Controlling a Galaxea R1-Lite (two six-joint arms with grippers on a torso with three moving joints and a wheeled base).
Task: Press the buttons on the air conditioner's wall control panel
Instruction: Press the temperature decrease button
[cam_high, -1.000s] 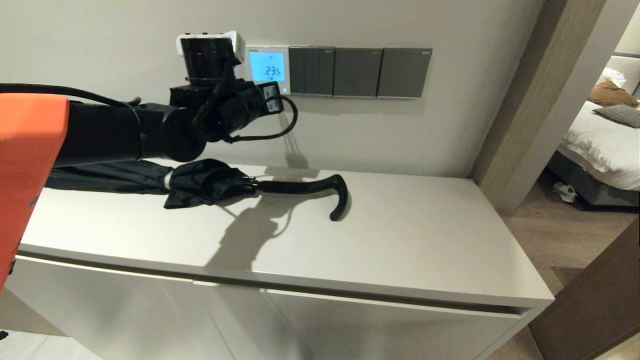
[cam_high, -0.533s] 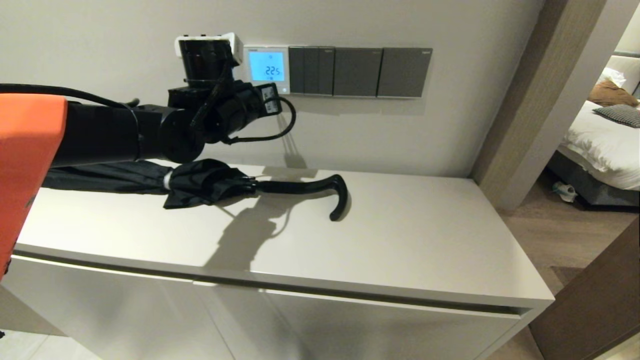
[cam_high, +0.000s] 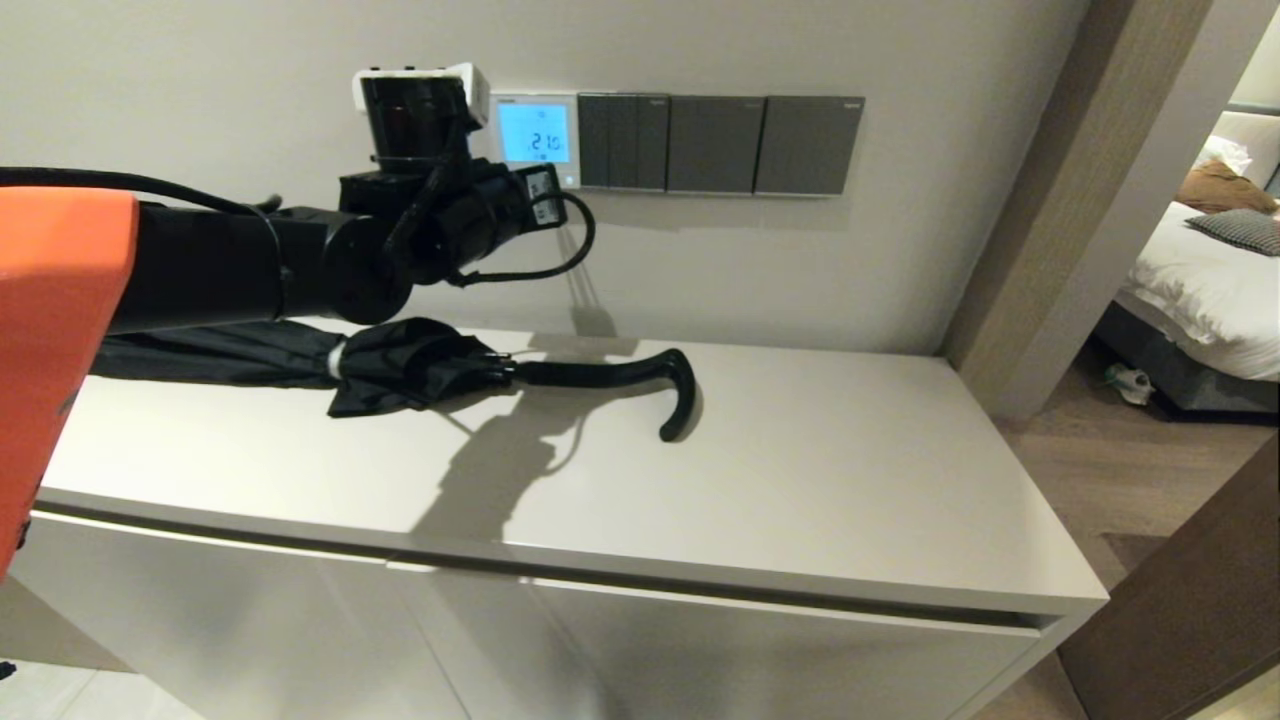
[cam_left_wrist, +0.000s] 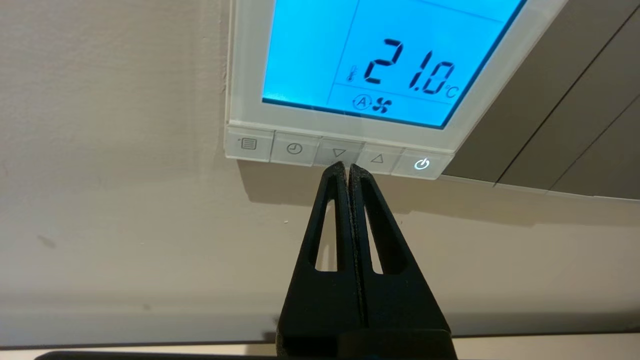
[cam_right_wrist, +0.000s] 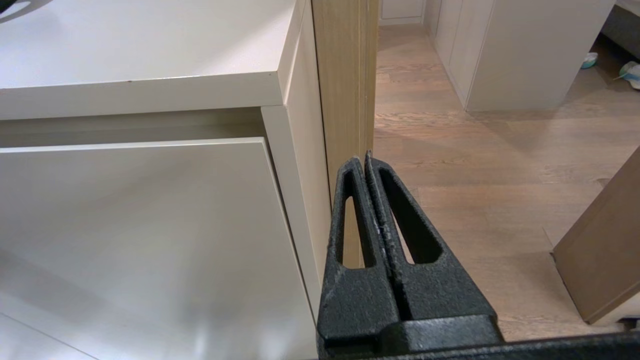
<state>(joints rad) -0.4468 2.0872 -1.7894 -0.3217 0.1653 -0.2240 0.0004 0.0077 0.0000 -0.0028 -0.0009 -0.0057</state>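
Observation:
The white air conditioner's wall control panel (cam_high: 535, 135) hangs on the wall. Its screen (cam_left_wrist: 380, 55) glows light blue and reads 21.0 °C. The buttons (cam_left_wrist: 295, 148) form a row of pale keys along its bottom edge, and the power key (cam_left_wrist: 422, 163) is lit. My left gripper (cam_left_wrist: 348, 167) is shut. Its tips are at the lower edge of the down-arrow key (cam_left_wrist: 339, 151), touching it or nearly so. My left arm (cam_high: 300, 265) reaches to the panel above the cabinet. My right gripper (cam_right_wrist: 363, 159) is shut and empty, low beside the cabinet's right end.
Dark grey switch plates (cam_high: 715, 145) sit right of the panel. A folded black umbrella (cam_high: 400, 370) with a hooked handle lies on the white cabinet top (cam_high: 800, 480) under my left arm. A wooden door post (cam_high: 1080, 200) and a bedroom doorway are at the right.
The screen reading has dropped from 23.5 to 22.5 to 21.0. My left arm has stayed almost still at the panel.

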